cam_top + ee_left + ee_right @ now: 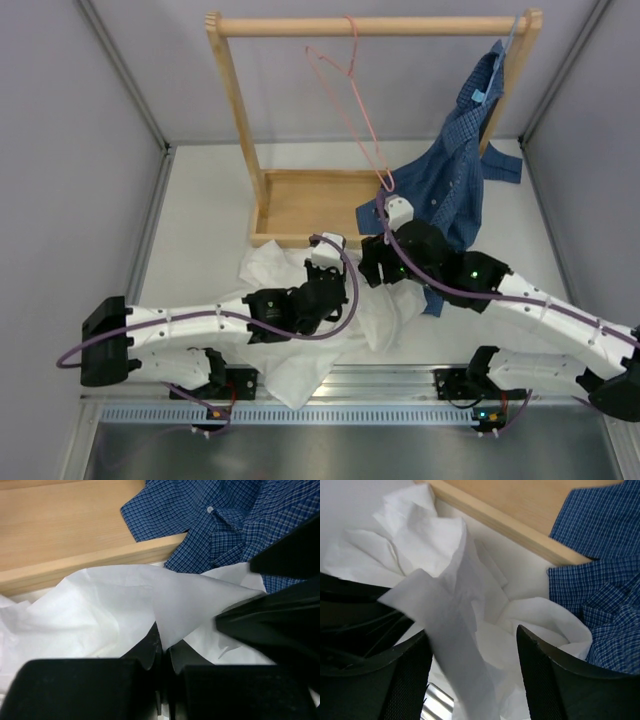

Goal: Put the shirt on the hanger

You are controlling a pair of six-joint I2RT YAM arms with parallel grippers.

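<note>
One fold of the thin wrinkled white shirt point(100, 605) is clamped in left pincer point(161, 647). Astride another fold, right pincer point(470, 635) gapes.

A blue checked shirt point(455, 175) hangs at the right end of the wooden rack point(234, 110), its tail trailing onto the white bench point(200, 220).

White table point(200, 220) under crumpled white shirt point(268, 268), wooden rack base point(305, 205), blue shirt point(450, 190) hem.

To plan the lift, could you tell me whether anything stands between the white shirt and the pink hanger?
Yes: the wooden tray lies between the shirt and the hanger, and the blue checked shirt hangs beside the hanger's lower tip.
</note>
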